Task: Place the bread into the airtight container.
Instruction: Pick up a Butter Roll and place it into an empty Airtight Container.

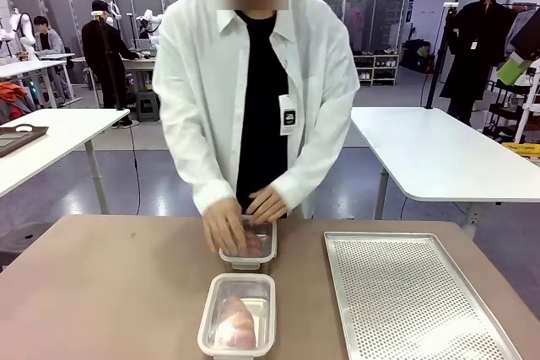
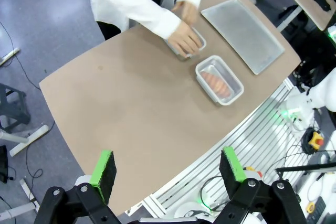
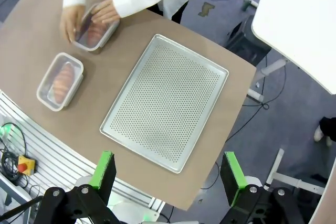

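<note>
At the near edge of the table (image 1: 101, 292), around the middle, sits a container (image 1: 238, 314) with bread (image 1: 235, 323) in it and what looks like a clear lid on top, so that one seems done. Just beyond it is a second container (image 1: 250, 244), and the person has both hands on it, the left hand (image 1: 267, 205) and right hand (image 1: 224, 225) pressing down on top, probably snapping the lid shut over the bread inside. The perforated tray (image 1: 413, 297) lies bare along the right side, reaching close to the table's right edge. The whole left half of the table is open room.

Both arms hang high above the table. The left gripper (image 2: 168, 171) is spread wide with nothing in it, same for the right gripper (image 3: 168, 171). Neither is anywhere near the containers.
</note>
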Controlling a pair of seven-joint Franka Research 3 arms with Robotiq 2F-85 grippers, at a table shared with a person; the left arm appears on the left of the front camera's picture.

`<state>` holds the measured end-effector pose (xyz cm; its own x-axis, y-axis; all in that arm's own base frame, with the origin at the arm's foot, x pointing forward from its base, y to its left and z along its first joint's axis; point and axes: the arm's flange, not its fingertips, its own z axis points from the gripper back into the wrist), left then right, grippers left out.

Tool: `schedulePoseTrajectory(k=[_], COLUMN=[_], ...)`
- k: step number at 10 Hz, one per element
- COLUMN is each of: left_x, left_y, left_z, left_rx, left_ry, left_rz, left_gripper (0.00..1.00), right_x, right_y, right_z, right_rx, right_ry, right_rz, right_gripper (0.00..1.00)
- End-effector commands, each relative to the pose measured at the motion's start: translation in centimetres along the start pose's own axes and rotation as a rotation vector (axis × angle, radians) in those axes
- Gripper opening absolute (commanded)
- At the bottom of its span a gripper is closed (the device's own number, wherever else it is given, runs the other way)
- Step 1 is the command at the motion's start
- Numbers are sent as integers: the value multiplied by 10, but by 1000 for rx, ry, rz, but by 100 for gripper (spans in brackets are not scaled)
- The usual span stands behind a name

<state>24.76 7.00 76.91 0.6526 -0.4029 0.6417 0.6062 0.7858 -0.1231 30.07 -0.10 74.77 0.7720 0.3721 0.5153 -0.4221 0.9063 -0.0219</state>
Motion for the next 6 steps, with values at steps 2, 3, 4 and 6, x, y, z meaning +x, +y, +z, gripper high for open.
schedulePoseTrajectory(k=[2,3,4,6], left_x=[1,1,1,1], left_y=[-1,-1,-1,-1], left_z=[1,1,1,1], left_rx=[-2,-2,-2,-2], left_ry=[3,3,3,3], left_rz=[-18,-18,-18,-18], left_gripper=[100,100,100,100], right_x=[1,1,1,1], right_y=[0,0,0,0], right_z=[1,1,1,1], right_rx=[5,5,5,5], right_ry=[2,2,2,2], right_rz=[4,4,4,4], right_gripper=[100,100,100,100])
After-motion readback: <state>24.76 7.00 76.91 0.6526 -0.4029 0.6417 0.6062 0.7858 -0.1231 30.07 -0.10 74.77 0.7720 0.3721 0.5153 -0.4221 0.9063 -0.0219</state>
